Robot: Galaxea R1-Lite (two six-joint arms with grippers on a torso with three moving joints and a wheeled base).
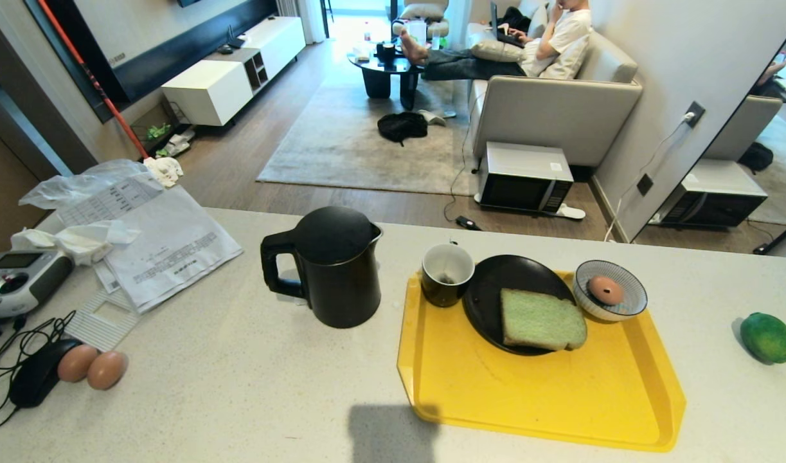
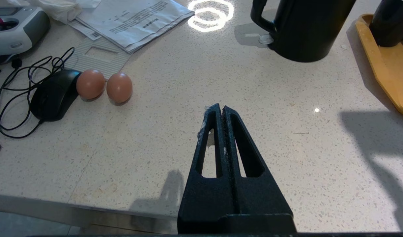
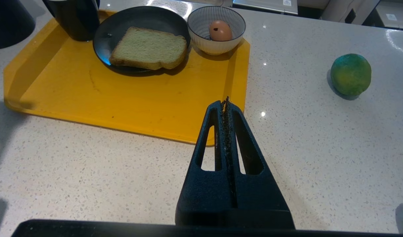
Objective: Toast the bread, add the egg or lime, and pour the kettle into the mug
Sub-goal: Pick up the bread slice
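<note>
The pale green bread (image 1: 542,319) lies on a black plate (image 1: 489,283) on a yellow tray (image 1: 540,399). The black mug (image 1: 446,274), white inside, stands at the tray's far left corner. One brown egg (image 1: 605,290) sits in a striped bowl (image 1: 630,302) on the tray. The black kettle (image 1: 331,265) stands left of the tray. The lime (image 1: 767,337) lies on the counter at the far right. Two more eggs (image 1: 92,366) lie at the near left. My left gripper (image 2: 220,107) is shut and empty over bare counter. My right gripper (image 3: 225,101) is shut and empty by the tray's near corner.
Papers (image 1: 168,247), a handheld controller (image 1: 17,280), a black mouse (image 1: 36,379) with its cable and a plastic bag crowd the counter's left side. Beyond the counter a microwave (image 1: 524,177) stands on the floor, and a person sits on a sofa (image 1: 560,103).
</note>
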